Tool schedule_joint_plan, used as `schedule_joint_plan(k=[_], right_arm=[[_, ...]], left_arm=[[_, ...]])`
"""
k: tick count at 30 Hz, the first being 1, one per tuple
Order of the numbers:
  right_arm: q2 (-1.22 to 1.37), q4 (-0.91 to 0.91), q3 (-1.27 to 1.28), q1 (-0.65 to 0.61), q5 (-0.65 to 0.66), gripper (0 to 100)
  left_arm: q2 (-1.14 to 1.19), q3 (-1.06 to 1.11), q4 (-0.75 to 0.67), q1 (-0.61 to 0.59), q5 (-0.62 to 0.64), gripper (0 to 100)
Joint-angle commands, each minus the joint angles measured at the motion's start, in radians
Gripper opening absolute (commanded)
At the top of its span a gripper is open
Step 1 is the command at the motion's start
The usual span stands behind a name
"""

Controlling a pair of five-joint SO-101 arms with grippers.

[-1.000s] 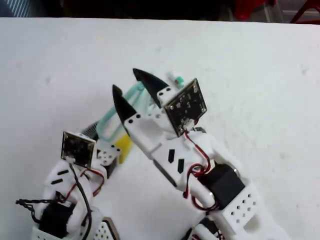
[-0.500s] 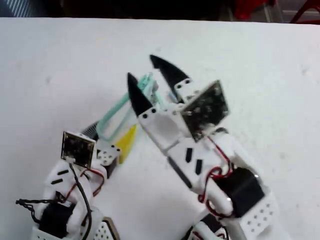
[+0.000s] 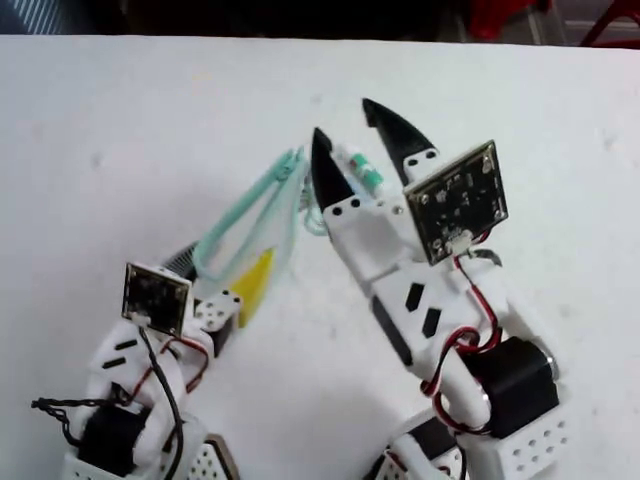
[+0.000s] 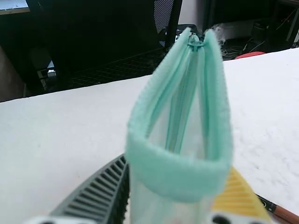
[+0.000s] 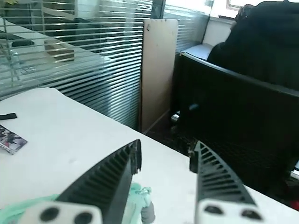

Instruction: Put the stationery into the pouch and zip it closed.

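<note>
We reckon the pouch (image 3: 250,218) is floppy; our left gripper (image 4: 173,205) is clamped on it. The stick (image 3: 362,170) by the pouch's tip looks light and slick, so the right gripper (image 3: 345,122), jaws wide, should pinch it mid-body.

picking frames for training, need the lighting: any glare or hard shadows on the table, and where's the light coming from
High view: the table is evenly bright, no hard shadows by the pouch or right gripper. Right wrist view: daylight glares through the blinds; the black seat is dark. Left wrist view: lit table and pouch against a dark room.
</note>
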Motion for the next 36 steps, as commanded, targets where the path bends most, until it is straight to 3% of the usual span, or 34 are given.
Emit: schedule_joint_plan(k=[1,10,21,27,33,36], right_arm=[[-0.018,0.021,-0.038,0.045,0.015,16.6],[0.016,0.077,-0.035,0.151,0.006,16.6],[0.305,0.308,-0.032,0.318,0.015,16.6],[0.526,0.452,-0.032,0.331,0.015,16.6],[0.739,0.334,0.086,0.320,0.026,16.6],[0.829,0.243,0.161,0.278,0.117,14.1]], left_arm=[[-0.001,-0.006,-0.012,-0.005,0.009,24],[-0.001,-0.005,-0.014,-0.005,0.009,24],[-0.001,-0.005,-0.011,-0.007,0.009,24],[-0.001,-0.005,-0.011,-0.007,0.009,24],[-0.001,-0.005,-0.011,-0.007,0.009,24],[-0.001,-0.005,-0.009,-0.007,0.014,24]])
